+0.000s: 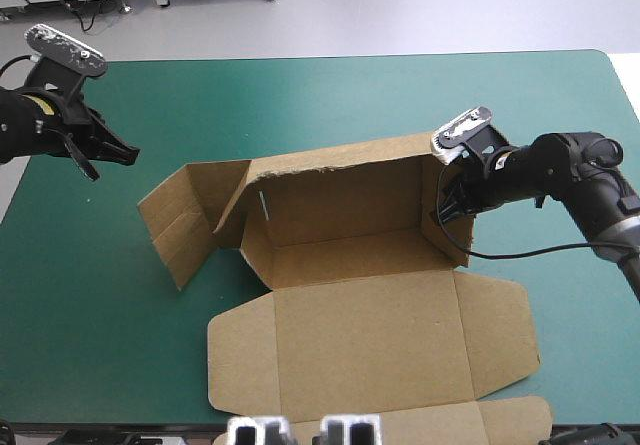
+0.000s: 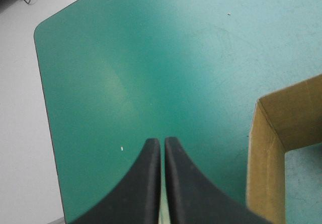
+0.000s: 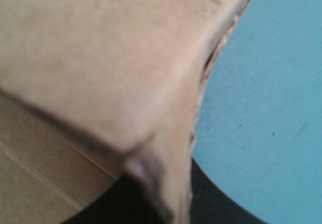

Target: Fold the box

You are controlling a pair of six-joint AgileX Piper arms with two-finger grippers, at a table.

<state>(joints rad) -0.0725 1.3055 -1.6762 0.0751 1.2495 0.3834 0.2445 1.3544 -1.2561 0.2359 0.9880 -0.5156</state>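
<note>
The brown box (image 1: 350,265) lies mid-table as a half-raised sheet. Its back wall stands up, its left side flap (image 1: 185,215) splays outward, and its lid panel (image 1: 370,345) lies flat toward the front edge. My right gripper (image 1: 452,205) is shut on the box's upright right wall. In the right wrist view the board (image 3: 100,58) fills the space over the gripper (image 3: 168,209), with black fingers (image 3: 216,206) on either side of it. My left gripper (image 1: 125,153) hangs shut and holding nothing above the cover, left of the box. In its own view the gripper (image 2: 162,141) points at bare cover, with the box's flap (image 2: 282,133) off to one side.
The teal-green cover (image 1: 100,315) spreads bare on the left and behind the box. The lid's front tabs (image 1: 515,420) reach the table's front edge. The table's far left corner (image 2: 37,30) lies ahead of my left gripper, with grey floor beyond.
</note>
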